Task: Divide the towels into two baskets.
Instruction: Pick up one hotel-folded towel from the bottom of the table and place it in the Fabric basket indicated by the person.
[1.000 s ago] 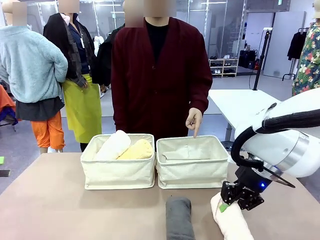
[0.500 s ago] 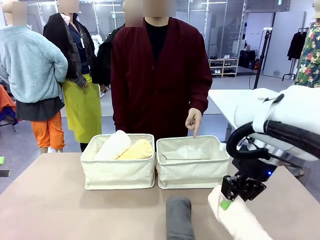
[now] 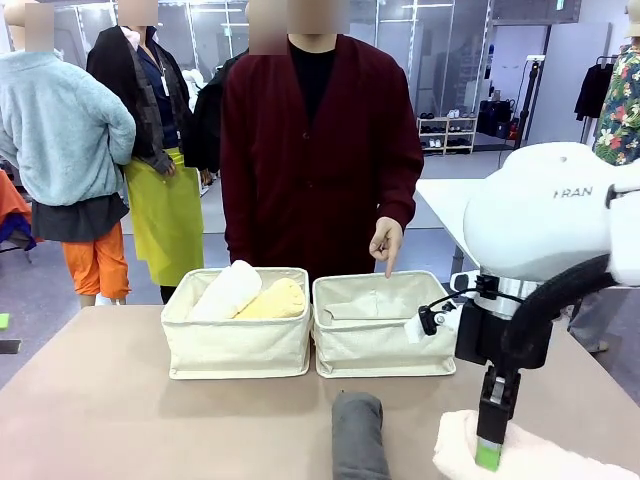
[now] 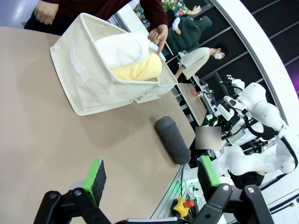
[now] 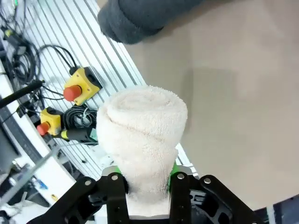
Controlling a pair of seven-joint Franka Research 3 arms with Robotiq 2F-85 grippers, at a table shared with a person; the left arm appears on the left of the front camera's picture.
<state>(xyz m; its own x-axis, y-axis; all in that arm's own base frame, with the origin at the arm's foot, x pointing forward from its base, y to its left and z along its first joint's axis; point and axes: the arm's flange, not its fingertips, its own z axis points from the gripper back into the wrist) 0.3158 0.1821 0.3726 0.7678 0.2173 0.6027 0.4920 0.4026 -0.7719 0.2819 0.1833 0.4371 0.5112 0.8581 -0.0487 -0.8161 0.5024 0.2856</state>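
Front: the right gripper point(image 3: 488, 445) is clamped on the pale towel point(image 3: 540, 460) at the near right of the tabletop point(image 3: 100, 420). The left basket point(image 3: 236, 345) holds the white towel point(image 3: 228, 290) and yellow towel point(image 3: 272, 298); the right basket point(image 3: 385, 350) is empty, and a hand point(image 3: 388, 243) points into it.

Left wrist: the left gripper point(image 4: 152, 175) hangs wide and idle.

Right wrist: the pale towel fills the jaws, with the grey towel point(image 5: 140, 16) beyond.

Step in hand, as I judge it: carrying. Next, lift clear of the right basket's rim, then release.

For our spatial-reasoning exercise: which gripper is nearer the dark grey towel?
Right. The right gripper, shut on the pale towel, sits just beside the dark grey towel; the left gripper, open, hovers farther off to the left.
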